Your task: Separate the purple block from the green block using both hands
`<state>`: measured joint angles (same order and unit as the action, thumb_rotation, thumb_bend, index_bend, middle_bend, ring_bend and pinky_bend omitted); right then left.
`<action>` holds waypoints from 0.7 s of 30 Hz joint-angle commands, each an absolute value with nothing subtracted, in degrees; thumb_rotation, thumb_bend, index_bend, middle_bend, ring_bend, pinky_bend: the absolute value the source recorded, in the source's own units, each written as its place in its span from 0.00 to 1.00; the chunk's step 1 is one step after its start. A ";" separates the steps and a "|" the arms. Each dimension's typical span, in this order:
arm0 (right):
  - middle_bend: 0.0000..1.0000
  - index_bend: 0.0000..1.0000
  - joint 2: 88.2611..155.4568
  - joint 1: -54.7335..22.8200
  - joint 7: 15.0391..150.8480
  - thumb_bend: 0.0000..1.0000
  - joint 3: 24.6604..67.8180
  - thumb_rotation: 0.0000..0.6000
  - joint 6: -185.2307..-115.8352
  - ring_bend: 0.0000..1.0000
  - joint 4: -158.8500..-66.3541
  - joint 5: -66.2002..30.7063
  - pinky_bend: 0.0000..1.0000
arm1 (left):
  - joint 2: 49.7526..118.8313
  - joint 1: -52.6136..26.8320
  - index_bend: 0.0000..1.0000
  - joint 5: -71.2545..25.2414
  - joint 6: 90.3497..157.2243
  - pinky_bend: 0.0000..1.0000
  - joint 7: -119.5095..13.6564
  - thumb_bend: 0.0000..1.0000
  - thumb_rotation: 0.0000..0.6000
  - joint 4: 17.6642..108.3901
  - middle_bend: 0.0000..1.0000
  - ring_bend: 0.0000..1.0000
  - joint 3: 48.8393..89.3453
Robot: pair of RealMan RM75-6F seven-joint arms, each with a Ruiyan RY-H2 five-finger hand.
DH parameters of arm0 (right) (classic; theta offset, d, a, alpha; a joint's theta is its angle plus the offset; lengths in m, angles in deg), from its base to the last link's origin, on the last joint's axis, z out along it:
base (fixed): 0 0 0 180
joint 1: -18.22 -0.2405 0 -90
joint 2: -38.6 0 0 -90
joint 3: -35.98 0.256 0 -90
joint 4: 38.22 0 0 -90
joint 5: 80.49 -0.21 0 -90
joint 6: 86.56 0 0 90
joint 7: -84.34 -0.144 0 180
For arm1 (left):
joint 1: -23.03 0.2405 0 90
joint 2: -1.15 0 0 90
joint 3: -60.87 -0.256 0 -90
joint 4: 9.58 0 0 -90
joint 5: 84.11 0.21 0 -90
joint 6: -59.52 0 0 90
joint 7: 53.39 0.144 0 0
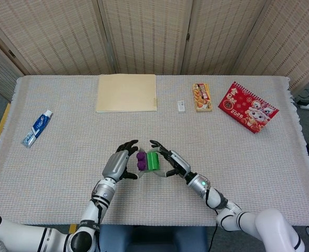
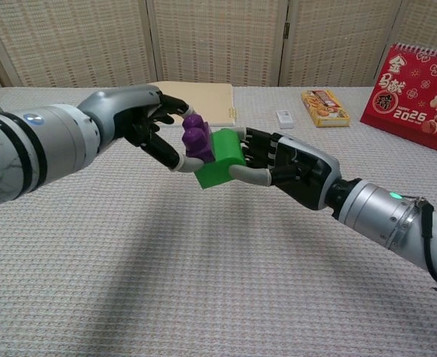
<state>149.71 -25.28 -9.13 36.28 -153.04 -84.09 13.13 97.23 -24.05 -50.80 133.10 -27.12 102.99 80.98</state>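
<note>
Joined blocks (image 2: 212, 151) between left hand (image 2: 140, 123) and right hand (image 2: 289, 165), above table (image 1: 65, 163).

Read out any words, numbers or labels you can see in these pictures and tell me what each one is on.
"2025": on the red calendar, below gold Chinese characters I cannot read with confidence.
Toothpaste tube: print too small to read.
Snack box: print too blurred to read.
Small white item: no legible marking.
Tan folder, purple block and green block: no text visible.

Knobbed purple block (image 2: 198, 139) joined to green block (image 2: 220, 158), aloft, tilted.
</note>
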 commanded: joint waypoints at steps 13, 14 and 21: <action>0.04 0.62 150.04 -24.98 -6.61 0.35 36.94 1.00 -153.06 0.03 -84.65 12.25 0.00 | 96.87 -24.00 0.59 -50.67 132.94 0.00 -27.71 0.44 1.00 102.56 0.11 0.00 81.42; 0.04 0.64 149.97 -24.90 -6.38 0.35 36.87 1.00 -152.96 0.04 -84.72 12.21 0.00 | 96.75 -23.98 0.59 -50.54 132.87 0.00 -27.81 0.44 1.00 102.52 0.11 0.00 81.48; 0.09 0.73 149.32 -23.70 -5.40 0.35 36.68 1.00 -152.46 0.06 -84.99 11.28 0.00 | 95.45 -24.31 0.59 -49.60 132.57 0.00 -28.46 0.44 1.00 102.54 0.11 0.00 83.22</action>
